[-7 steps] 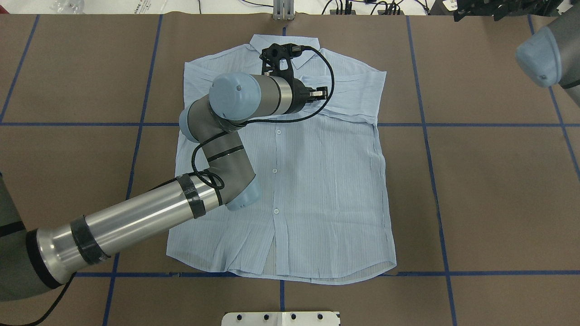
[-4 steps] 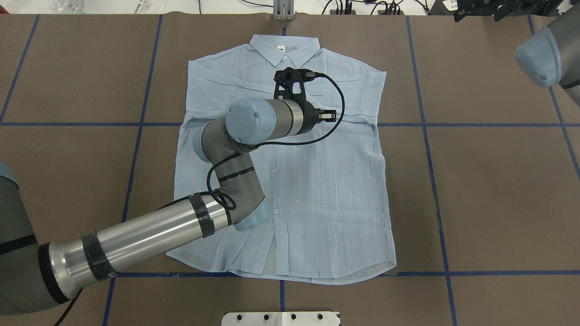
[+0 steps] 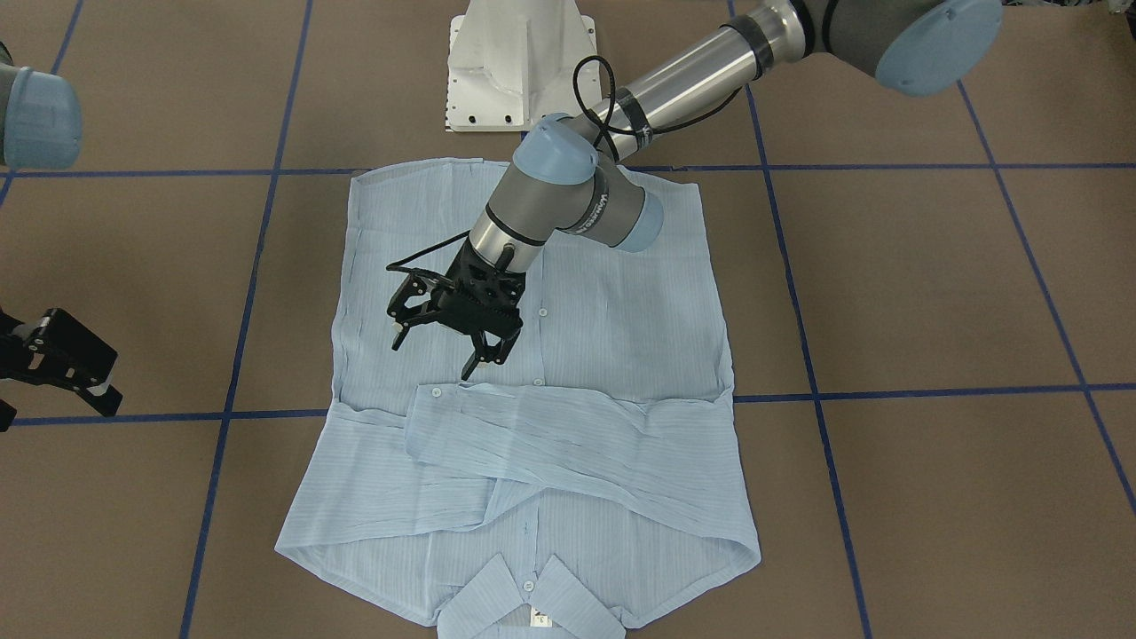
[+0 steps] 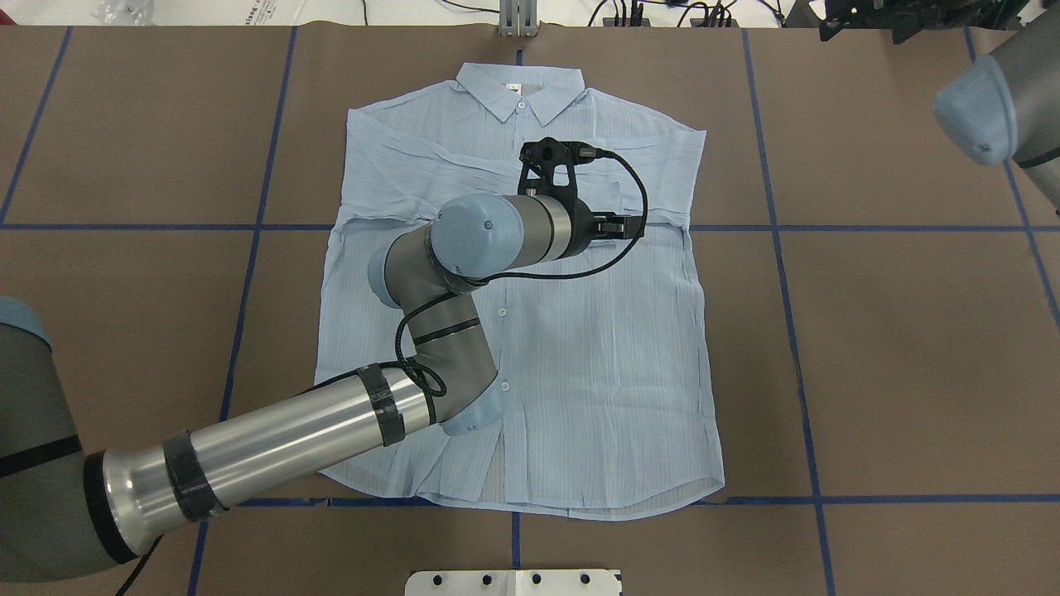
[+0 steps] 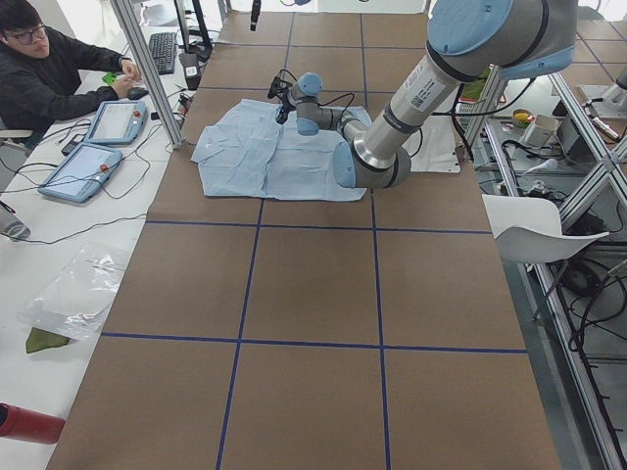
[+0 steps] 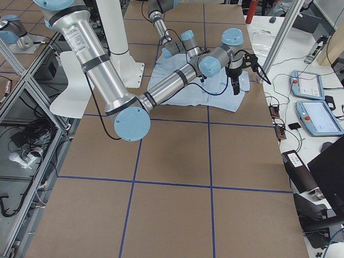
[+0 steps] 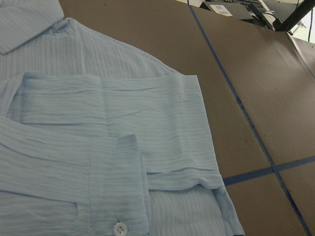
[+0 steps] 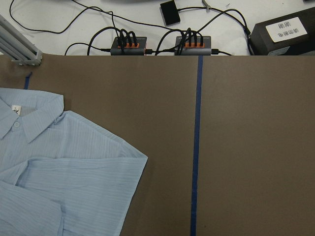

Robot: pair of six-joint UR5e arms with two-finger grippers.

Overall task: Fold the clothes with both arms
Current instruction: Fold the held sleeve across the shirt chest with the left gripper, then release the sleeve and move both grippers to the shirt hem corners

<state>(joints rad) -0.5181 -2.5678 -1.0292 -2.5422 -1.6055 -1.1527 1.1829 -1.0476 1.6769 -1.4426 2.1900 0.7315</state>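
Left arm [image 4: 273, 439] reached forward, elbow bent; left claw [image 3: 433, 357] spread wide, empty. Right claw [image 3: 55, 359] stood aside, open and empty.

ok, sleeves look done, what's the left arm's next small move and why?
Probably draw the left gripper toward the hem, ready for the lengthwise fold. It hangs open and empty above the shirt, both sleeves already lie crossed over the chest, and the body lies flat at full length.
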